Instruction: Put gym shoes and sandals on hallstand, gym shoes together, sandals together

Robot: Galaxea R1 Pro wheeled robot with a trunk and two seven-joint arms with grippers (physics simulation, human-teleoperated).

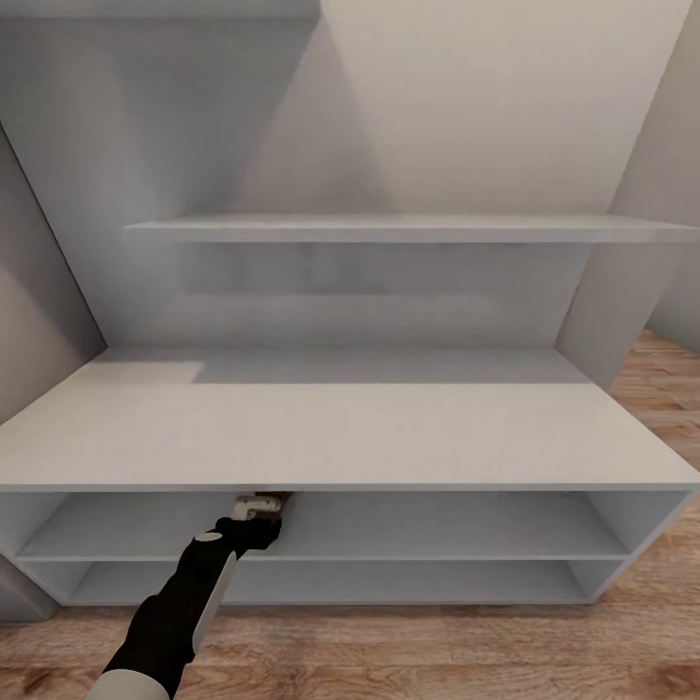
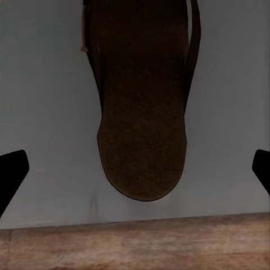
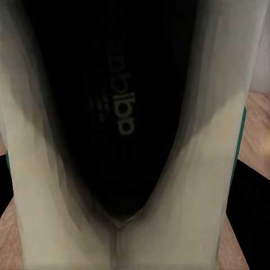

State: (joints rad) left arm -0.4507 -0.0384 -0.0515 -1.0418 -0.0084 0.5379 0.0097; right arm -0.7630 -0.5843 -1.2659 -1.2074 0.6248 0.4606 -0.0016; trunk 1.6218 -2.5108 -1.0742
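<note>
The white hallstand (image 1: pixel 389 433) stands against the wall on the corridor floor (image 1: pixel 437 651). My left arm reaches under its top into the upper shelf tier, where my left gripper (image 1: pixel 261 509) is open. One dark brown sandal (image 2: pixel 140 112) lies flat on that grey shelf (image 2: pixel 45 84), between and just beyond the wide-spread black fingertips (image 2: pixel 11 171); its brown edge (image 1: pixel 282 502) peeks out by the gripper. A white gym shoe (image 3: pixel 191 185) with a black insole sits very close in the right wrist view, held in my right gripper (image 3: pixel 126 185), whose dark fingers (image 3: pixel 250 208) flank it.
A thin white floating wall shelf (image 1: pixel 408 228) hangs above the hallstand. Grey walls close in on the left (image 1: pixel 39 292) and right (image 1: pixel 642 243). The lower shelf tier (image 1: pixel 408 581) is open along its length.
</note>
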